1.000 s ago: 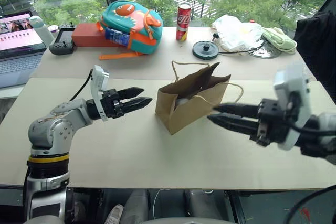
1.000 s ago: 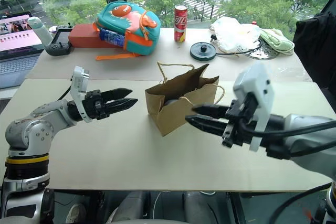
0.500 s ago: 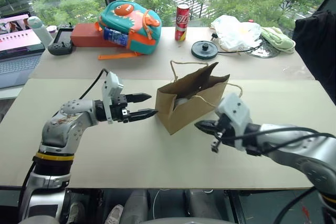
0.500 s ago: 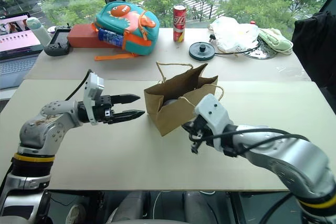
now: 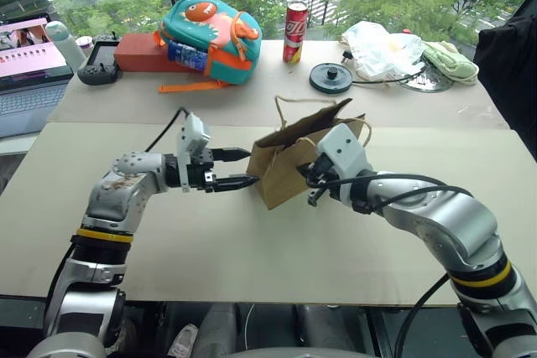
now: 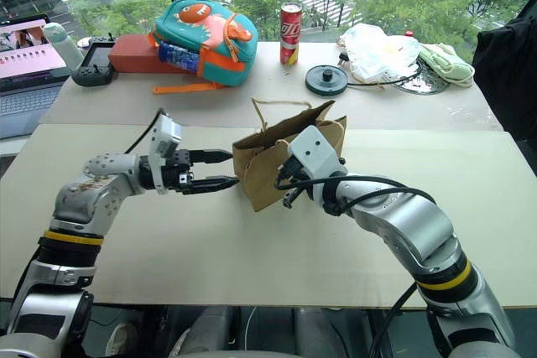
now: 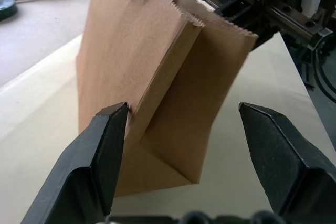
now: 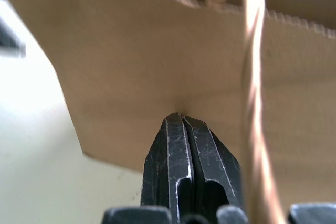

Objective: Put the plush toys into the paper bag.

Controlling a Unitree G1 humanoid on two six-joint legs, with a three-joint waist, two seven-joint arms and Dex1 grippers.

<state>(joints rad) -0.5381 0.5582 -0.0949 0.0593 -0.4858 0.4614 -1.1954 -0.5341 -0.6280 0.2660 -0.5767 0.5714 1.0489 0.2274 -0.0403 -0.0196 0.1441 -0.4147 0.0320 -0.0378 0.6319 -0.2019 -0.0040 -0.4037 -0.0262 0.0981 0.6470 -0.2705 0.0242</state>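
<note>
Brown kraft paper bag (image 5: 298,163) w/ cord handles stands mid-frame on pale worktop (image 5: 252,241). No plush toys visible outside; prob. inside, can't confirm. Left gripper (image 7: 181,129) fingers apart, straddling bag's edge. Right gripper (image 8: 182,124) fingers together, tips at bag wall.

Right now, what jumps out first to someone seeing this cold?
The brown paper bag standing mid-table, with both arms converged on it: the left gripper open, its fingers astride the bag's narrow side, and the right gripper shut, its tip pressed against the bag's front face. Behind, a teal backpack and red can sit by the window.
</note>
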